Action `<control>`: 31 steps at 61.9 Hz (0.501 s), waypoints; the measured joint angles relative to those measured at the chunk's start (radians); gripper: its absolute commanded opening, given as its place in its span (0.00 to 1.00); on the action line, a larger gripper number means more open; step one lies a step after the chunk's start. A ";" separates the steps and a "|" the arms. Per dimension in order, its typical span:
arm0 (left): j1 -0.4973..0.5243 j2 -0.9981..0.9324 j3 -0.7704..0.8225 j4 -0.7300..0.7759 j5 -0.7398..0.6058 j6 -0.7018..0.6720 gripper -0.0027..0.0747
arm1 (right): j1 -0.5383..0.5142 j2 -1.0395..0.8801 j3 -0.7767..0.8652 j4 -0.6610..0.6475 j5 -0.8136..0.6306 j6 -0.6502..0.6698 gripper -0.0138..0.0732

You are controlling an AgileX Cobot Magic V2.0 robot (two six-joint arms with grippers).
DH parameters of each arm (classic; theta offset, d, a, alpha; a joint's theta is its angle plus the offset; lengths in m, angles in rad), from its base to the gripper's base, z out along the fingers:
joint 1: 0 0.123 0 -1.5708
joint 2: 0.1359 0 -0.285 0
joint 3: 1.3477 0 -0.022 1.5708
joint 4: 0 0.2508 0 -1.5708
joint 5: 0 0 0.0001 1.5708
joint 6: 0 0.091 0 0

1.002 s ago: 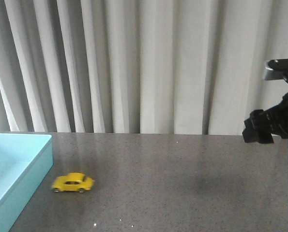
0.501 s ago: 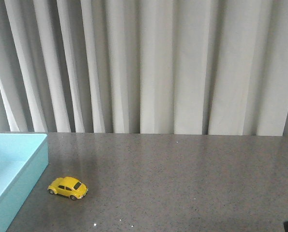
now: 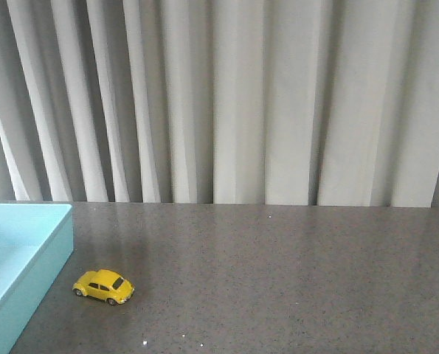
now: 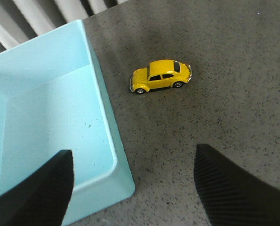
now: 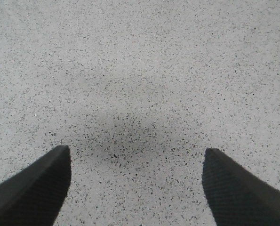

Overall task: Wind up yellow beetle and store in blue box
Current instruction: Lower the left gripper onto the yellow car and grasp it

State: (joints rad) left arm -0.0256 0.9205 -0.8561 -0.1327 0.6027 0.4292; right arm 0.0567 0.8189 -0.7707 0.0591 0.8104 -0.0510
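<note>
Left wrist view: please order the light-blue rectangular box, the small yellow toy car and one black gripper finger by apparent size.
1. Light-blue rectangular box.
2. Black gripper finger, though nearness to the camera enlarges it.
3. Small yellow toy car.

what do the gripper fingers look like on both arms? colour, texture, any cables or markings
Only the fingertips show, in the wrist views. Left gripper fingers: matte black, tapered wedges with fine ribbed texture. Right gripper fingers: the same black, with a fine crosshatched grip pattern. No cables, labels or markings are visible, and neither arm appears in the front view.
</note>
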 measured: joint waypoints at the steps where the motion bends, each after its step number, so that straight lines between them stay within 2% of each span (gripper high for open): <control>1: 0.000 0.014 -0.018 -0.007 0.004 0.023 0.70 | 0.000 0.000 0.000 0.000 0.000 0.000 0.80; 15: 0.000 0.277 -0.209 -0.143 0.050 0.418 0.70 | 0.000 0.000 0.000 0.000 0.001 0.000 0.80; 31: -0.020 0.597 -0.436 -0.207 0.138 0.579 0.70 | 0.000 0.000 0.000 0.000 0.001 0.000 0.80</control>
State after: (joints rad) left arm -0.0451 1.5176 -1.2920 -0.3399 0.7404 1.0080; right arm 0.0567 0.8189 -0.7707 0.0591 0.8113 -0.0510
